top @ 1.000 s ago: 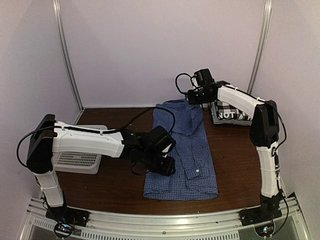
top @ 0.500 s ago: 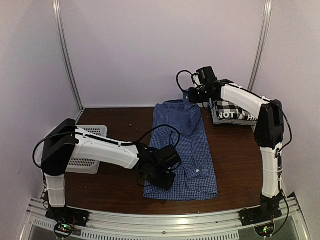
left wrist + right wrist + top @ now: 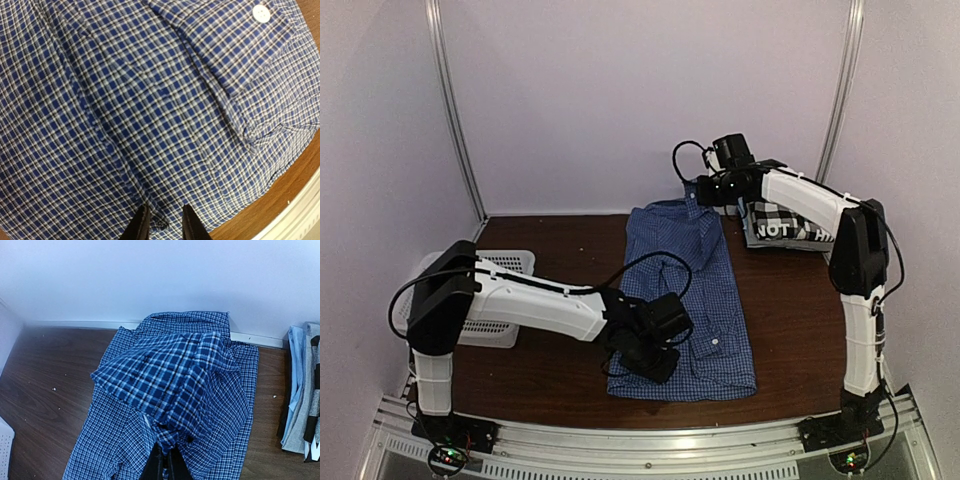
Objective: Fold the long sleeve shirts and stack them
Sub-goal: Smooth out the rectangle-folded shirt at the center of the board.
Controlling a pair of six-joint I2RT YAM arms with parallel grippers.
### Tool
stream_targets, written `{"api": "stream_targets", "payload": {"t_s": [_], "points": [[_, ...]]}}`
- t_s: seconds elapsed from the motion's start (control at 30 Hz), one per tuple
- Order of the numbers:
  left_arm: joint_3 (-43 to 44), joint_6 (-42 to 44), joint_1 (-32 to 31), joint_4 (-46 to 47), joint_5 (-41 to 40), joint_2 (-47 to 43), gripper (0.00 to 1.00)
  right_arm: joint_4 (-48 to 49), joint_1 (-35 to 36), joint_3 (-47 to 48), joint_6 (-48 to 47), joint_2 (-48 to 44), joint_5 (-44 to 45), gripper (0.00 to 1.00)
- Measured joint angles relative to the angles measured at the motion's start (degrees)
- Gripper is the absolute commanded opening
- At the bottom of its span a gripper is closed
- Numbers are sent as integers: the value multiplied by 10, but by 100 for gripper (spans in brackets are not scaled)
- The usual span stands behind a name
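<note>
The blue fine-checked shirt (image 3: 695,290) lies lengthwise in the middle of the table, its near hem by the front edge. My left gripper (image 3: 655,358) presses down on its near left part. In the left wrist view the left gripper (image 3: 165,224) stands narrowly open, with a small ridge of cloth (image 3: 161,223) between the fingertips. My right gripper (image 3: 708,192) is shut on the shirt's sleeve cuff and holds it off the table. In the right wrist view the blue cloth (image 3: 175,385) hangs bunched from the right gripper (image 3: 167,457). The black-and-white checked shirt (image 3: 782,224) lies folded at the back right.
A white mesh basket (image 3: 505,265) stands at the left, partly behind my left arm, and its corner (image 3: 4,445) shows in the right wrist view. Folded cloth (image 3: 302,395) lies to the right of the blue shirt. The back wall stands close behind the right gripper.
My left arm has moved down and slightly toward the front onto the blue shirt's near left part, and its jaws have narrowed. The right gripper has shifted slightly right, still holding the sleeve cuff.
</note>
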Motion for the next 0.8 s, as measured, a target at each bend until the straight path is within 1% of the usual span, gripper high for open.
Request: {"api": "stream_targets", "payload": {"t_s": [0.27, 0.33, 0.5, 0.8], "points": [[4, 1, 0, -21, -4, 9, 19, 1, 0, -7, 3, -2, -4, 6], [7, 2, -1, -22, -4, 12, 15, 0, 0, -9, 3, -5, -6, 6], [9, 5, -2, -24, -4, 17, 0, 1, 0, -10, 3, -10, -6, 5], [30, 12, -6, -32, -9, 12, 0, 2, 0, -10, 2, -26, -1, 5]]}}
